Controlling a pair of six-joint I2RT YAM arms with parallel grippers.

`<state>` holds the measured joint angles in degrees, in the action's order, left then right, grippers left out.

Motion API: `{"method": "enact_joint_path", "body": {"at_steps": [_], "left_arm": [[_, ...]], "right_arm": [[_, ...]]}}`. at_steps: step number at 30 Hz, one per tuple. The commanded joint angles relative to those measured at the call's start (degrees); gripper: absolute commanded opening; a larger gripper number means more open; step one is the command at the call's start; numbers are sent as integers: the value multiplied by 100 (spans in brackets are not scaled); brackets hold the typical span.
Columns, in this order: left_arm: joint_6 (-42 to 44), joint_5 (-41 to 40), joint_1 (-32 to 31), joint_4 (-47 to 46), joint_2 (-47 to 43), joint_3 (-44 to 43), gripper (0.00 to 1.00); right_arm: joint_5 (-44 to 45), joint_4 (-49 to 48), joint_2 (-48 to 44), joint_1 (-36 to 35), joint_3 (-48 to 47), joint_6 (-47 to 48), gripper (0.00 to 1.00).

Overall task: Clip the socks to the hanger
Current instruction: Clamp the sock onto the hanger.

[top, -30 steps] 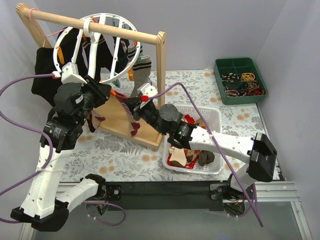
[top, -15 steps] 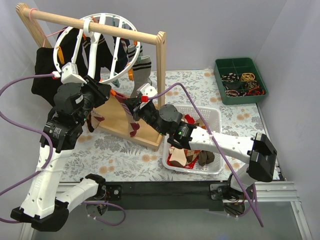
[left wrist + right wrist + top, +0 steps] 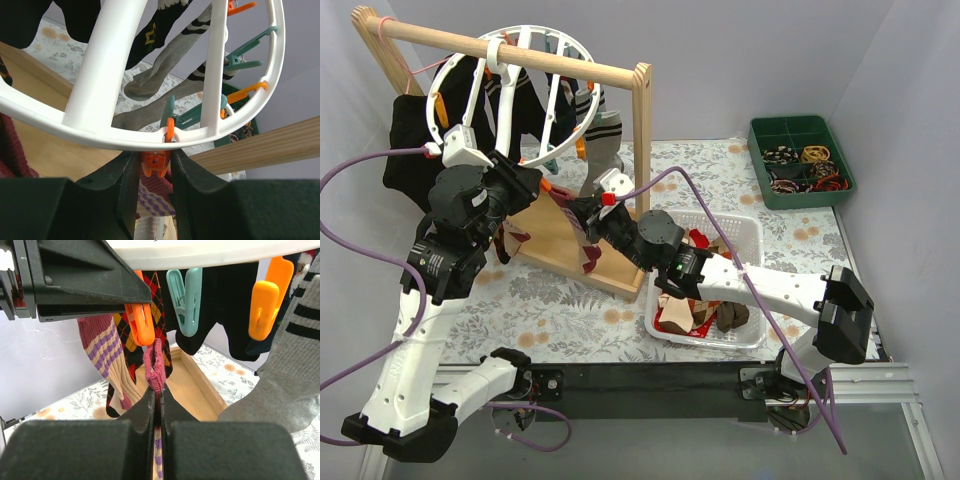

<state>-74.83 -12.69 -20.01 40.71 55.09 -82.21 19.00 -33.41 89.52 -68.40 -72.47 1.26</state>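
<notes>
The white ring hanger (image 3: 470, 85) hangs by its hook from the wooden rail, with several socks clipped to it. My left gripper (image 3: 155, 167) is shut on an orange clothespin (image 3: 155, 162) under the hanger rim (image 3: 75, 125); in the top view it is at the ring's lower edge (image 3: 535, 185). My right gripper (image 3: 159, 395) is shut on the maroon cuff of a purple-striped sock (image 3: 156, 365) and holds it up right below that orange clothespin (image 3: 141, 322). In the top view the sock (image 3: 588, 240) hangs from my right gripper (image 3: 582, 212). A matching striped sock (image 3: 102, 347) hangs clipped nearby.
A white basket (image 3: 745, 235) with several loose socks stands at centre right. A green tray (image 3: 800, 162) of small items sits at the back right. The wooden rail stand (image 3: 642, 120) has a flat base (image 3: 560, 240) below the hanger. A black garment (image 3: 410, 140) hangs at the left.
</notes>
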Motion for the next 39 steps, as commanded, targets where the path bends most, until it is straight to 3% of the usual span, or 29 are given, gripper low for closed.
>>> {"method": "enact_joint_path", "body": {"at_steps": [1,39], "left_arm": [[-58,-252,23,-459,10,-93,0],[-93,-14,23,-379,-42,118,0]], "right_arm": [[77,-447,-4,-50,-48,-55,1],[270,-720,163,-77,-488,357,1]]}}
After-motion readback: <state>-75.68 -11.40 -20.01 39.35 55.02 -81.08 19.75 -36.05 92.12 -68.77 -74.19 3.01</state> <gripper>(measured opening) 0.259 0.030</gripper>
